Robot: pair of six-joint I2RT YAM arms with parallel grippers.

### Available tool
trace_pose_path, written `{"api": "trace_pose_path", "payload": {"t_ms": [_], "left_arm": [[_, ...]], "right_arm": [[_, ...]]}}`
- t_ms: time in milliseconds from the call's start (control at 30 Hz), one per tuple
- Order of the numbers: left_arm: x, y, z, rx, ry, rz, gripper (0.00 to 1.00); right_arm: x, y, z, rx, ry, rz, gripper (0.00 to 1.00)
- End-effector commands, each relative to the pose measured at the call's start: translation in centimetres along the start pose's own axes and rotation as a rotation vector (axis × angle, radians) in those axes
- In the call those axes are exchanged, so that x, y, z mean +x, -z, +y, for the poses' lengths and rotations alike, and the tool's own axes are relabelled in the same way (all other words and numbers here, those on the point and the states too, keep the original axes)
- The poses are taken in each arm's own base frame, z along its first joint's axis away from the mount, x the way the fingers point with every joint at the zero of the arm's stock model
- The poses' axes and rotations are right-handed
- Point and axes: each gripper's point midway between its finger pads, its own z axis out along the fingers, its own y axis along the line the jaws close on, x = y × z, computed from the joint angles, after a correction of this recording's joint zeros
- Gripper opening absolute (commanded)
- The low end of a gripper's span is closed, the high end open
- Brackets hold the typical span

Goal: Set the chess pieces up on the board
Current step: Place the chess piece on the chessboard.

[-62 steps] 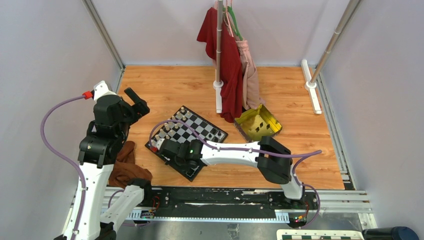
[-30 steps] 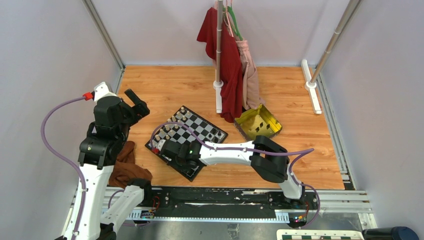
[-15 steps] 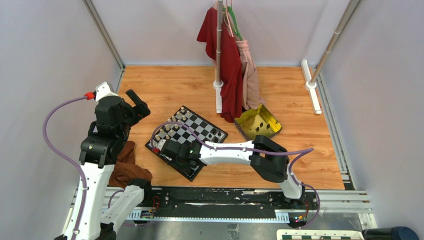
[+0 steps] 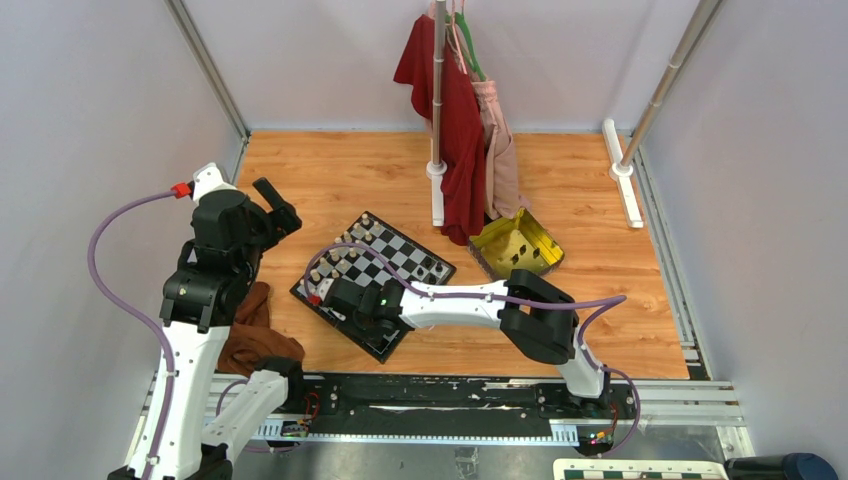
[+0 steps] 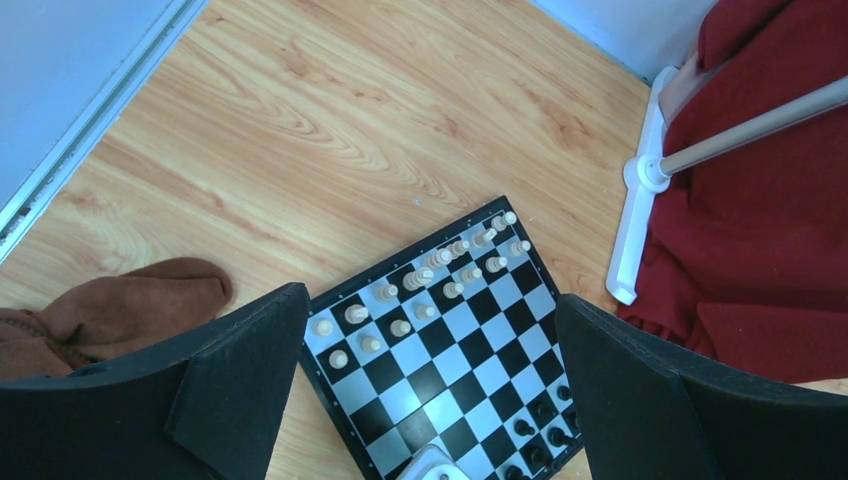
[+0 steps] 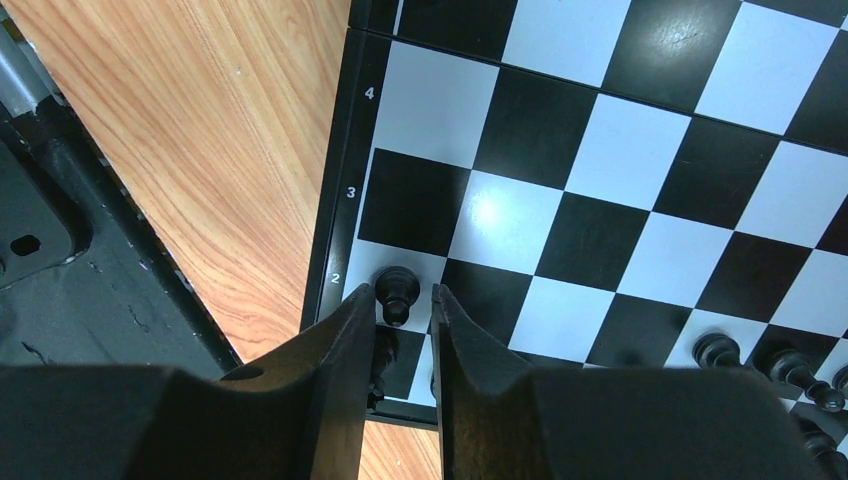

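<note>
The right tool (image 6: 402, 292) has its two matte black fingers slightly parted around a small black turned pawn (image 6: 397, 290). They flank it closely but do not visibly pinch it. The pawn stands upright on a white square in the row marked 2, at the left edge of the flat, glossy black-and-white checked board (image 6: 600, 150). I judge the narrow opening to be deliberate, wide enough to clear this piece without knocking its neighbours. To the right, more shiny black knobbed pieces (image 6: 780, 365) line the board's near rows. The pale cream turned pieces (image 5: 440, 260) already fill the two opposite rows, so the black side looks to be the one being filled. The left tool (image 5: 430, 305) hangs wide open and empty above the wood-grain worktop (image 6: 200, 150), probably just keeping clear.
</note>
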Motion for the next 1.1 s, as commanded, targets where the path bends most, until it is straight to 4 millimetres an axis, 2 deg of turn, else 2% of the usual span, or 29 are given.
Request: {"api": "trace_pose_path", "payload": {"t_ms": [0, 733, 933, 1067], "left_arm": [[-0.1, -0.1, 0.0, 0.000, 0.000, -0.005, 1.00], [-0.4, 0.1, 0.0, -0.001, 0.014, -0.014, 1.00], [-0.4, 0.1, 0.1, -0.005, 0.006, -0.018, 1.00], [-0.5, -0.1, 0.0, -0.001, 0.006, -0.017, 1.00]], "right_arm": [[0.4, 0.3, -0.3, -0.015, 0.014, 0.016, 0.32], [-1.8, 4.4, -1.0, 0.009, 0.010, -0.068, 0.33], [-2.2, 6.8, -2.6, 0.088, -0.016, -0.106, 0.33], [-2.4, 9.4, -4.9, 0.192, -0.053, -0.140, 0.34]]}}
